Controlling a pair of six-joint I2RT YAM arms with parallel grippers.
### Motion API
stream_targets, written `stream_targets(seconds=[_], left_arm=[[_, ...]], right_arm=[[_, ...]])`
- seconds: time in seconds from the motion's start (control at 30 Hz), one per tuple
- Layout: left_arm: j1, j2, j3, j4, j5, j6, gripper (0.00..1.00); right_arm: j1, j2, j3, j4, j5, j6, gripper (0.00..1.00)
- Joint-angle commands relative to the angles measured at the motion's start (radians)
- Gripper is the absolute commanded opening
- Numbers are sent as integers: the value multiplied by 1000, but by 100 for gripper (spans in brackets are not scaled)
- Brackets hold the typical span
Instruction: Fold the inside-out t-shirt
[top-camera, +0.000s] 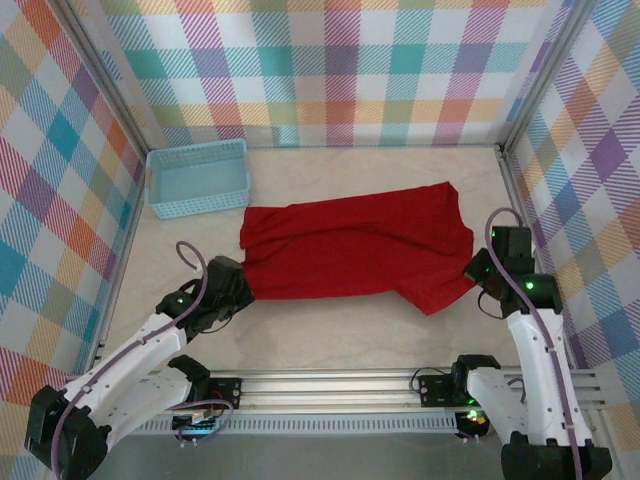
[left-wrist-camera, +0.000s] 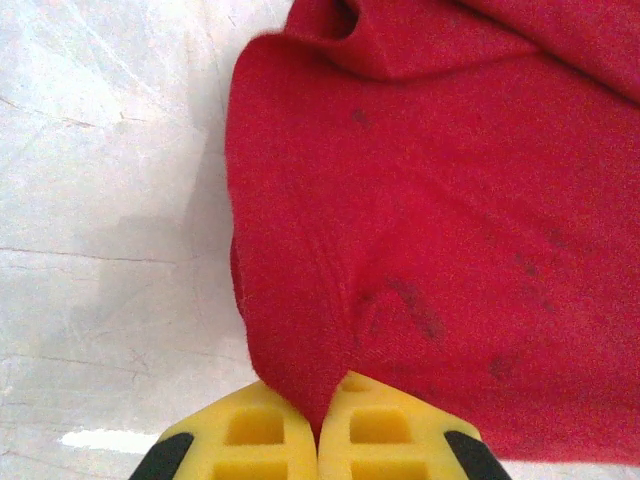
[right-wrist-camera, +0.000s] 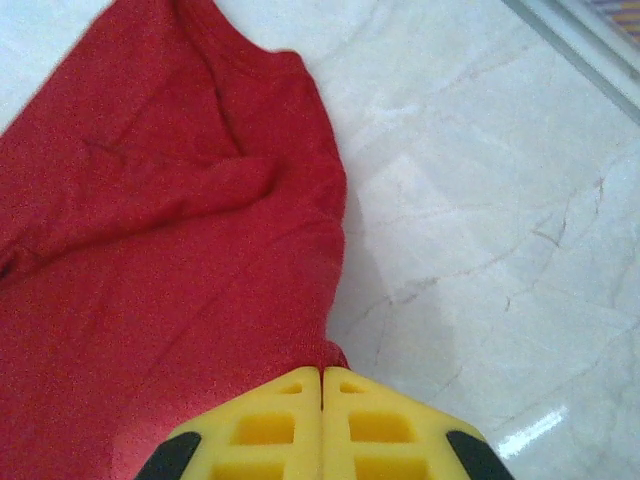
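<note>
Tabletop (top-camera: 330, 340) is pale and wide. On its middle lies the red t-shirt (top-camera: 350, 250), bunched up and stretched from side to side. A light-blue basket (top-camera: 197, 178) sits just beside its far left corner. The left fingers (left-wrist-camera: 255, 425) pinch the t-shirt's left edge. The right fingers (right-wrist-camera: 265, 425) are pressed tight, pinching its right edge.

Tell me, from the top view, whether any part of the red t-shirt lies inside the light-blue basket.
No, the t-shirt lies on the table, entirely outside the basket walls.
</note>
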Motion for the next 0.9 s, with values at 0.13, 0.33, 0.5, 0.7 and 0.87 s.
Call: stream_targets(seconds=[0.13, 0.33, 0.5, 0.7, 0.87], left_arm=[[83, 213, 230, -59, -66, -15, 0], [229, 433, 379, 1, -37, 1, 0], [283, 609, 508, -2, -29, 23, 0], [297, 760, 596, 7, -15, 37, 0], [298, 874, 675, -5, -9, 66, 1]], right_arm=[[-5, 321, 194, 189, -69, -42, 0], [-5, 603, 375, 276, -93, -49, 0], [-5, 796, 537, 291, -63, -69, 0], [-3, 968, 706, 282, -80, -100, 0], [-3, 1081, 790, 254, -79, -103, 0]])
